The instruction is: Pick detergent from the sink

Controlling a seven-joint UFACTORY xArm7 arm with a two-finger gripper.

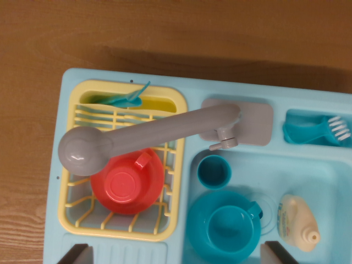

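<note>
Detergent bottle (297, 221), cream, smooth plastic, rounded, lies in pale-blue sink (324, 170).

Play-kitchen setup, toy sink (330, 176), grey faucet (148, 132), yellow dish rack (124, 234), wooden tabletop (165, 33)

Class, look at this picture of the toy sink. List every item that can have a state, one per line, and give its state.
Detergent bottle: lying in the basin, cap on.
Faucet: swung over the drying rack.
Red cup: upside down in the yellow rack.
Large teal cup: upright, empty.
Small teal cup: upright, empty.
Brush: lying in its tray.
Gripper: open.
</note>
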